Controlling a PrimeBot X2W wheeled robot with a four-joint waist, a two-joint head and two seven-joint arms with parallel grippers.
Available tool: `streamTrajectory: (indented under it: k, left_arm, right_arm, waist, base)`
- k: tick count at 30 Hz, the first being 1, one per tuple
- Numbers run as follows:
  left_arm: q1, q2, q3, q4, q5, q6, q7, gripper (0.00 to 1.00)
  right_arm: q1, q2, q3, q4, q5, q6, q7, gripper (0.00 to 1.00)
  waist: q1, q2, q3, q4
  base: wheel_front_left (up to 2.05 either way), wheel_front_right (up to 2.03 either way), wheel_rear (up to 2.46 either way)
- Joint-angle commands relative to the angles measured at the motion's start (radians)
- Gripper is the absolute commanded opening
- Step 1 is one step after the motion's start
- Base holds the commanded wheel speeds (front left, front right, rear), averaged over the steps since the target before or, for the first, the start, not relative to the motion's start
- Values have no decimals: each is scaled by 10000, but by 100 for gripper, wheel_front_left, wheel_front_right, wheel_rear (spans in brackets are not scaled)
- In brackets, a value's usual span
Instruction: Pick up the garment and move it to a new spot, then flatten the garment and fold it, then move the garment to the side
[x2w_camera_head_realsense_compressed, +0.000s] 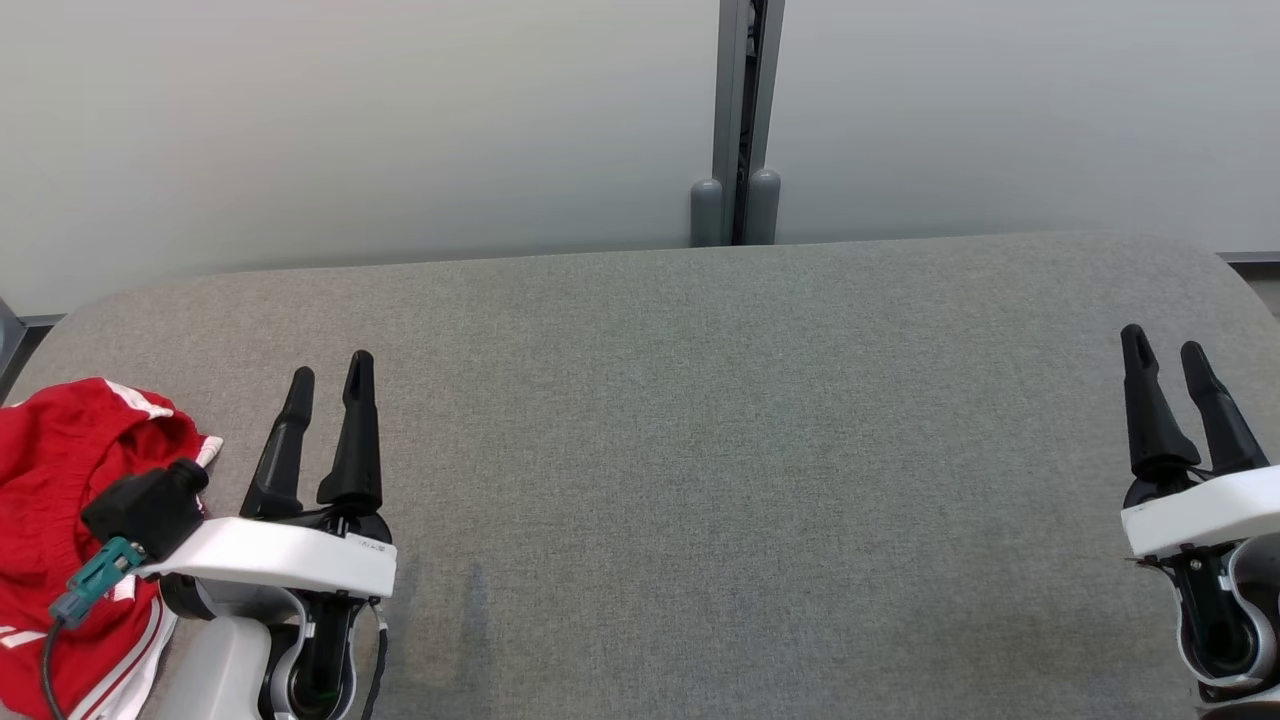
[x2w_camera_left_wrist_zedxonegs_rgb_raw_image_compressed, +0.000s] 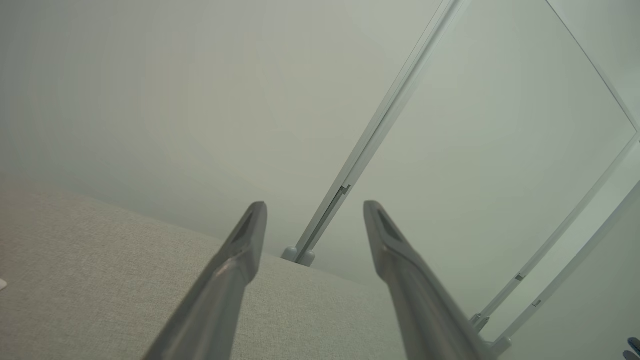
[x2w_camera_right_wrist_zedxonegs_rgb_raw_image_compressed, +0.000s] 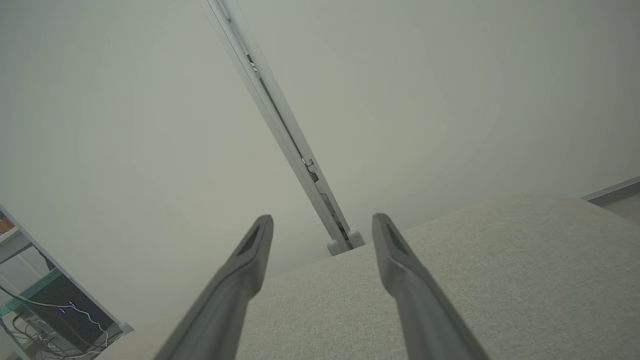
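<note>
Left tool (x2w_camera_head_realsense_compressed: 332, 365) and right tool (x2w_camera_head_realsense_compressed: 1162, 340): both released, empty. The red garment (x2w_camera_head_realsense_compressed: 55, 470) lies crumpled just left of the left tool. Expect light, limp fabric, likely to sag; pinch a raised fold near its edge.

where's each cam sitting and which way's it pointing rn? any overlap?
Head view: on the head, looking forward and down at the grey fabric-covered table, crumpled red garment with white stripes at its left end; left gripper and right gripper show, both open.
Left wrist view: on the left wrist, looking along that gripper's fingers, over the table toward the pale wall.
Right wrist view: on the right wrist, likewise, along its own fingers.
Shared: all three see the table and the grey vertical post behind it.
</note>
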Motion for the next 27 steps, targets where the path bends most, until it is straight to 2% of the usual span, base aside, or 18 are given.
streamTrajectory:
  k: [1, 27]
  left_arm:
    - [-16, 71, 32, -65, 217, 72, -63, 100]
    - [201, 346, -162, 1011, 2561, 524, -173, 100]
  right_arm:
    - [-25, -117, 65, -142, -236, 49, -144, 100]
    - [600, 223, 605, 297, -2920, 52, -1181, 100]
  waist:
    - [0, 0, 1, 4]
    - [0, 0, -38, 29]
  base:
    - [0, 0, 0]
    - [0, 0, 0]
